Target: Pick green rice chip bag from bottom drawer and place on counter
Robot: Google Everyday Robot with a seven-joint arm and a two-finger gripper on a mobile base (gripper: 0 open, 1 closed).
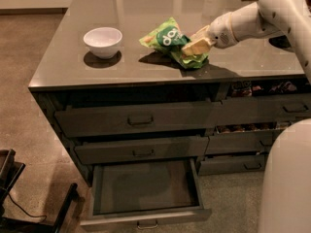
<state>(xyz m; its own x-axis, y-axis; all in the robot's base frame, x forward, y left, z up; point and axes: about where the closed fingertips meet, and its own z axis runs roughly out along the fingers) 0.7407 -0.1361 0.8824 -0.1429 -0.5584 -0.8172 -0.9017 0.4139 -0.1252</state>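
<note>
The green rice chip bag (166, 37) lies on the counter (136, 8), right of the middle and near its front edge. My gripper (197, 45) reaches in from the right on a white arm and sits on the bag's right end, low against the counter top. The bottom drawer (146, 187) is pulled out below the counter, and its dark inside is bare.
A white bowl (102, 41) stands on the counter left of the bag. Two shut drawers (138, 121) sit above the open one. Narrower drawers (262, 130) at the right show snack packets. My white body (286, 178) fills the lower right. A dark frame (9, 178) stands at the lower left.
</note>
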